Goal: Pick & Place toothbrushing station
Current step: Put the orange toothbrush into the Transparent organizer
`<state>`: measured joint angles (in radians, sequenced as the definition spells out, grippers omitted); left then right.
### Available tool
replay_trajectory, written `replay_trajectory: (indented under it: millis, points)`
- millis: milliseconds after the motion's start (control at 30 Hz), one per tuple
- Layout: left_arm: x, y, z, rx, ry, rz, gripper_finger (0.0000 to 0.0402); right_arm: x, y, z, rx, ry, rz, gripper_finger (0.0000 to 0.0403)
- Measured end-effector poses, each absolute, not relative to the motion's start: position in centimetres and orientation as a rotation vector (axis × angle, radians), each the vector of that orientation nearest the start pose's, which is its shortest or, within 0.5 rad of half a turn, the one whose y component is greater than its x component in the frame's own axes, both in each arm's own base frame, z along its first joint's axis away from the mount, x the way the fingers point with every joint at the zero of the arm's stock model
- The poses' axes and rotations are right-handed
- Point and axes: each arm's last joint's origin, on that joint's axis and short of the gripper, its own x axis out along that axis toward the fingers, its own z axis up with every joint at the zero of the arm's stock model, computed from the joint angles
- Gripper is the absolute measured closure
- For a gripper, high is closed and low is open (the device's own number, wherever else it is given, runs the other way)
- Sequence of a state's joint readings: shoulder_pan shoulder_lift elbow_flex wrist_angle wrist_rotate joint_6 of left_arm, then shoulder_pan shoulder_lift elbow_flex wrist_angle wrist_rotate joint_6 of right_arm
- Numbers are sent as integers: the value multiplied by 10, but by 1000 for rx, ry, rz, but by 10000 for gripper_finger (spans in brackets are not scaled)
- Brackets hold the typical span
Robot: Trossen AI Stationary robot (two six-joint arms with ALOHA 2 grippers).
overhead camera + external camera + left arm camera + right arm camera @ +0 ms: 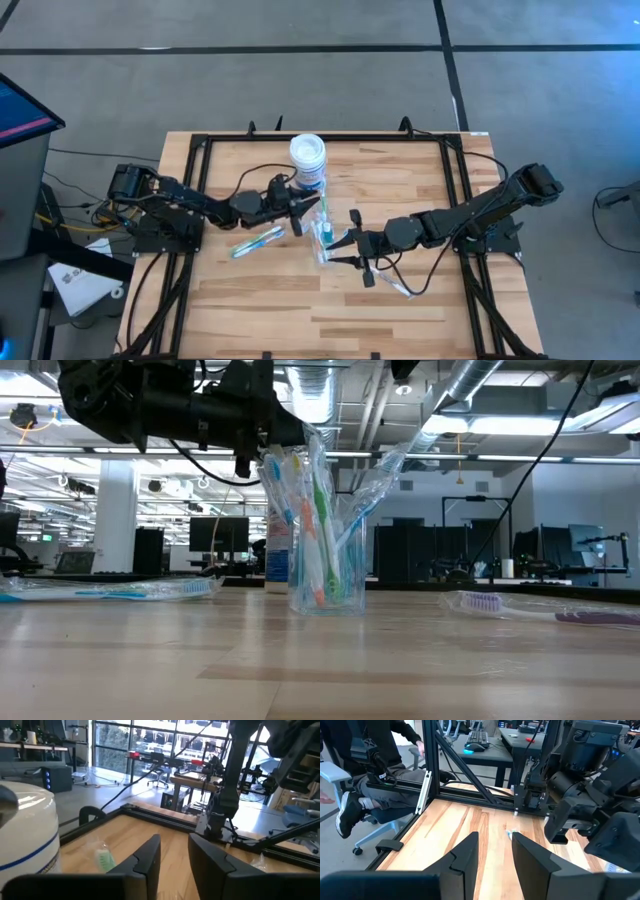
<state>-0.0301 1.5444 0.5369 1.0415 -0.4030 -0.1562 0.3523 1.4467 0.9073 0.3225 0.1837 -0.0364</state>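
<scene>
The wooden counter (300, 300) carries everything, framed by black rails. The left arm reaches in from the left, its left claw (307, 213) near the counter's middle, just beside the white round jar (308, 160) with the blue label that stands toward the far edge; the wrist view shows its two fingers (147, 857) apart with nothing between them. The right arm comes in from the right, its right claw (345, 250) just right of the cup, fingers (465, 852) likewise apart and empty. The clear plastic cup (327, 575) stands upright at the centre of the counter, between the two claws, holding several wrapped toothbrushes (318, 530) in blue, green and white that lean out above its rim. A wrapped blue toothbrush (256, 241) lies flat on the counter to the left of the cup, below the left claw. Another wrapped toothbrush with purple bristles (520, 606) lies flat to the right, well apart from the cup.
</scene>
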Motion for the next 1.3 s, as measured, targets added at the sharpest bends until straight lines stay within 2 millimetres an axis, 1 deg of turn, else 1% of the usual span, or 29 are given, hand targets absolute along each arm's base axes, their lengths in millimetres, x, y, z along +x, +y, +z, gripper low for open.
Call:
replay_trajectory:
  millis: [233, 767, 1000, 1300]
  points:
    - [288, 9, 203, -175, -134, 386, 342, 304, 106, 270, -94, 208, 172, 294]
    - [287, 12, 205, -148, -133, 399, 396, 304, 106, 268, -98, 231, 172, 294]
    - [287, 13, 200, -145, -76, 426, 399, 304, 106, 268, -97, 229, 172, 294]
    - [287, 13, 199, -146, -64, 426, 398, 304, 106, 268, -97, 229, 172, 294]
